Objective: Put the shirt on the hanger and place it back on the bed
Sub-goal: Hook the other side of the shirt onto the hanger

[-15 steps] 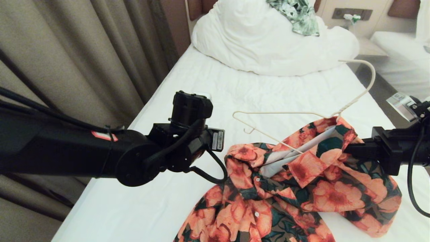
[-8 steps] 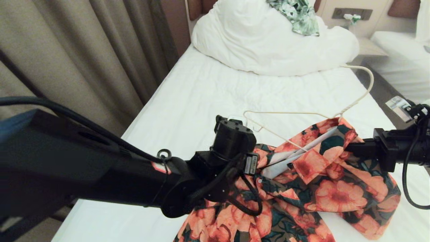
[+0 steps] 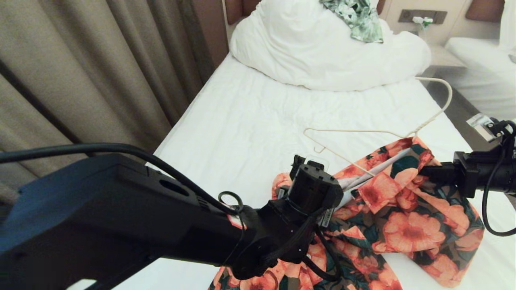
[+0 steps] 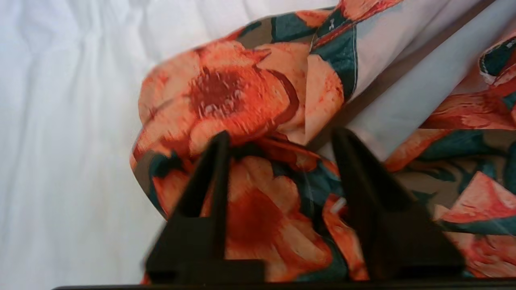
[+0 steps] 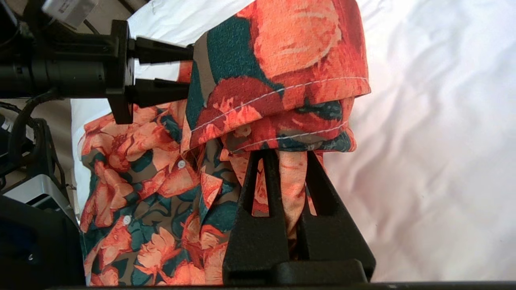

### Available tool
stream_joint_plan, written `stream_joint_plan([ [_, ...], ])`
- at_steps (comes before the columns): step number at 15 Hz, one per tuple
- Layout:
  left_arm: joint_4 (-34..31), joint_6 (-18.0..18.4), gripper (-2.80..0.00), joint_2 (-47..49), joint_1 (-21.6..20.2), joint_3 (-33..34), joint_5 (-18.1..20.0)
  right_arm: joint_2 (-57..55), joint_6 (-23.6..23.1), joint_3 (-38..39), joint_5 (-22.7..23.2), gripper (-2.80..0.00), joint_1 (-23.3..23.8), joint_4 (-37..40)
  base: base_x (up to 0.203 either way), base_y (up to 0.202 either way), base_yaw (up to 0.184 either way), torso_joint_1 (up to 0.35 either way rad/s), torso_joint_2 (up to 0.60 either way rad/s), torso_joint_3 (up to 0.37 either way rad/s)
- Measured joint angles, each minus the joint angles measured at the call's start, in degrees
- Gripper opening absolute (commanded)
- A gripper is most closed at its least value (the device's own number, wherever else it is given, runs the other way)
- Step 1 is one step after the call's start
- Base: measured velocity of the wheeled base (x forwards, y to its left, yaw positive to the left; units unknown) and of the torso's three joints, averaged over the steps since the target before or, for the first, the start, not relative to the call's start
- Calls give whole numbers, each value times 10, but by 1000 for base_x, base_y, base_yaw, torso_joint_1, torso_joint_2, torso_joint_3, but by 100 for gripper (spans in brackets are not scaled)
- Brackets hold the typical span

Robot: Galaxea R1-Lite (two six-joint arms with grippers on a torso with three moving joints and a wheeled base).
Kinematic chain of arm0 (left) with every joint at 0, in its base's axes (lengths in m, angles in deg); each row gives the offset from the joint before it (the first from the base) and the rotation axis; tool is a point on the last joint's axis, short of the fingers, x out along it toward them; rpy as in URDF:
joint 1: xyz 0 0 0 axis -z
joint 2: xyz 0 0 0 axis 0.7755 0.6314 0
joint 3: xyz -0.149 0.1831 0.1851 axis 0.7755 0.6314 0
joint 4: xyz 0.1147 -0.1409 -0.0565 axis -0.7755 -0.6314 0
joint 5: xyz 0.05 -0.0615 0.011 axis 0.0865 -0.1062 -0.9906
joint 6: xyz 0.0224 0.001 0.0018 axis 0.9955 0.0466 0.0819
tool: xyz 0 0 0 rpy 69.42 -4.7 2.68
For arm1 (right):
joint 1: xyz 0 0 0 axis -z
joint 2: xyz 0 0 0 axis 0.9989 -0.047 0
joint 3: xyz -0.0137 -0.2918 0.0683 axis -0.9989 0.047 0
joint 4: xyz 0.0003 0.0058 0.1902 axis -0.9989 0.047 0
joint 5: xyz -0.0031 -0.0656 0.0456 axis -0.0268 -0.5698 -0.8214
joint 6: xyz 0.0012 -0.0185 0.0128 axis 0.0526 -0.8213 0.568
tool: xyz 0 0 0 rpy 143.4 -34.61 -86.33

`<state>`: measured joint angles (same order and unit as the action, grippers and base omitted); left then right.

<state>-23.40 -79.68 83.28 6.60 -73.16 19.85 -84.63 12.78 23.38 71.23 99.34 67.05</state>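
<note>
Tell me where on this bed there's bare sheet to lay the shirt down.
Bare sheet runs down the bed between the curtain side and the hanger, from the duvet down to the left pincer. It is crowded near the right edge, where the shirt is bunched, held by the right pincer.

shirt (image 3: 403, 217): orange-pink flowers on dark green and brown, white buttons | hanger (image 3: 363, 131): cream | bed (image 3: 250, 121): plain white | duvet (image 3: 306, 48): white | garment (image 3: 356, 18): green-and-white leafy | curtain (image 3: 88, 72): beige | claws: black
</note>
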Motion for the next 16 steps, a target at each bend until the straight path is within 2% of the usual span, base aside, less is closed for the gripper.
stream_joint_plan([
  [5, 87, 102, 0, 9, 1, 19, -3, -5, 0, -1, 0, -280, 1, 0, 0, 0, 0, 0, 0, 0],
  [10, 124, 130, 0, 38, 7, 28, -4, -8, 0, -4, 0, -280, 2, 0, 0, 0, 0, 0, 0, 0],
  [14, 212, 206, 0, 71, -17, 26, -4, -8, -1, -4, 1, -280, 4, 0, 0, 0, 0, 0, 0, 0],
  [16, 225, 213, 0, 84, -22, 28, -6, -9, -2, -4, 1, -280, 4, 0, 0, 0, 0, 0, 0, 0],
])
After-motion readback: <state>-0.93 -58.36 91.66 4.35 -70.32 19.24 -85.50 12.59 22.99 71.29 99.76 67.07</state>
